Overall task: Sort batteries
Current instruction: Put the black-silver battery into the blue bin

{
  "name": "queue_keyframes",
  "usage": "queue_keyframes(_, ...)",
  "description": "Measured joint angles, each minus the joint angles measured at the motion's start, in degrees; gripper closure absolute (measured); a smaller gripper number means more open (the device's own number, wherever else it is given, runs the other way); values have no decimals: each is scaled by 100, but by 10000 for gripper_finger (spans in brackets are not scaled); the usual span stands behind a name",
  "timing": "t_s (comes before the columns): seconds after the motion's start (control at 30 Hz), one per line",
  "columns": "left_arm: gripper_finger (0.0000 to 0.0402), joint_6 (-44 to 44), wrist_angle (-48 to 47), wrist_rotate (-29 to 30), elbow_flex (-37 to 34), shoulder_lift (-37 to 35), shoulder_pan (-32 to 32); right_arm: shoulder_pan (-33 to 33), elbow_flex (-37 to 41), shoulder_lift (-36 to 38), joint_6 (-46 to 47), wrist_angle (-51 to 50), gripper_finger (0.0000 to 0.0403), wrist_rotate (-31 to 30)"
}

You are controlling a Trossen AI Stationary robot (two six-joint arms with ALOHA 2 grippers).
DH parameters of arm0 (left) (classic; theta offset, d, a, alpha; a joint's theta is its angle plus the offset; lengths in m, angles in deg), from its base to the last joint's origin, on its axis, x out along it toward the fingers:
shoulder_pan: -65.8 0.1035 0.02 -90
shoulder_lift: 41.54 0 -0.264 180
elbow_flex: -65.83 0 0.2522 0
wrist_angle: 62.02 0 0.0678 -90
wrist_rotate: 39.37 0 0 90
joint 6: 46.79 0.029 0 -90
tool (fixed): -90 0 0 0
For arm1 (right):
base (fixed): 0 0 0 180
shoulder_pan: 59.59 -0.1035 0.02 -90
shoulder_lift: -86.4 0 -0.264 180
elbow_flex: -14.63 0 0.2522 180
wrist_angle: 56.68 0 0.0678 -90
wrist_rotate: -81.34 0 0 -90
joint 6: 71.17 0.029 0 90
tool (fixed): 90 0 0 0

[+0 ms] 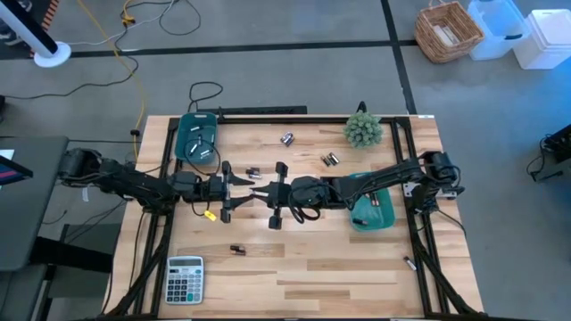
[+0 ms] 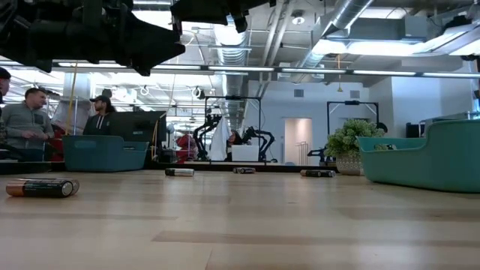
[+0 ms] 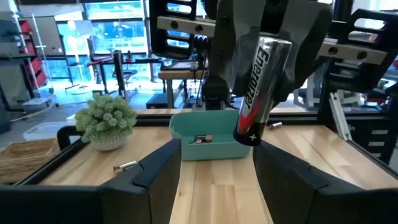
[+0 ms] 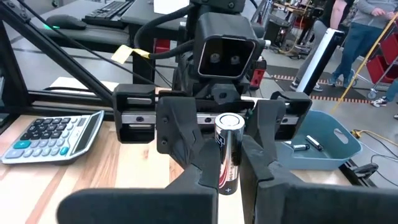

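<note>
Above the counter point(image 1: 312, 267), left of the teal bin point(image 1: 371, 212), the right tool point(image 4: 229, 165) pinches a battery point(image 4: 227, 152) between the left tool point(image 3: 214, 165)'s wide fingers. Handover likely; next, left closes, right releases.

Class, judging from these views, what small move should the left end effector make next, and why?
Probably close the left end effector on the battery: its open fingers appear to flank the battery, which the right end effector grips upright between the two arms.
</note>
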State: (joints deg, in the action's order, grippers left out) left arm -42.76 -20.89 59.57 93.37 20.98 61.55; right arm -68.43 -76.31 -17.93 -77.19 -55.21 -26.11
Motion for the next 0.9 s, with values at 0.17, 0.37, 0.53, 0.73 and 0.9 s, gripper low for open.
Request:
queue_keyframes(0.17,207,22,101,-206,0,-3,-7,33,0,-2,0,-37,369,-2)
queue_keyframes(0.37,207,17,173,-578,0,36,-2,33,0,-2,13,-5,369,-24)
queue_keyframes(0.53,207,10,318,-557,12,36,-2,44,0,-2,13,-1,369,-26)
queue_keyframes(0.73,207,-17,288,-370,166,186,-2,68,0,-2,11,4,369,-24)
queue_keyframes(0.9,218,-17,279,-290,257,463,-2,76,0,-2,-1,18,369,-24)
